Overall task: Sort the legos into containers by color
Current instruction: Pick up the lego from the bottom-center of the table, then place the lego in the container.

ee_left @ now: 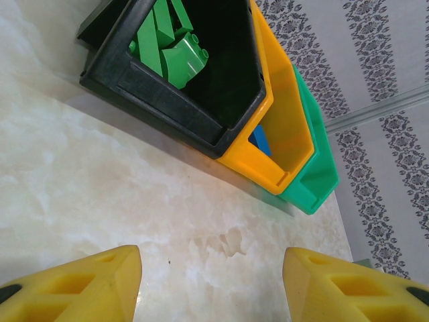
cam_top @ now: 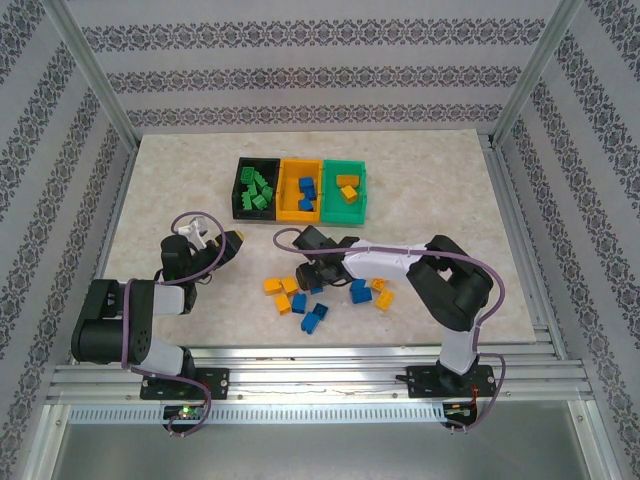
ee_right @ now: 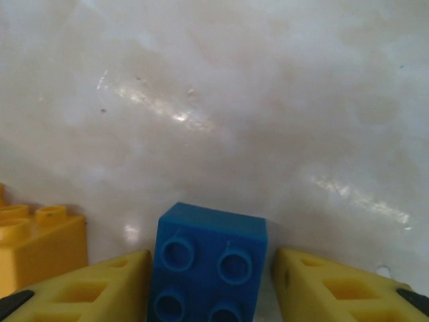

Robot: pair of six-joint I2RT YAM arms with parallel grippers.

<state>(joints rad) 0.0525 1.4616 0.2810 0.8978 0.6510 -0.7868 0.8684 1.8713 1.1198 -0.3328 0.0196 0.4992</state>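
Lego (ee_right: 209, 235), blue, between fingers of right end effector (ee_right: 211, 257) short of orange bin (cam_top: 300, 161), where blues go; left end effector (ee_left: 211, 282) open.

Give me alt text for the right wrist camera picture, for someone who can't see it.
A blue four-stud lego brick sits between the two yellow fingers of the right gripper, seen close from above; whether they are gripping it is unclear. It rests on a pale marbled table, with a yellow brick at the left edge.
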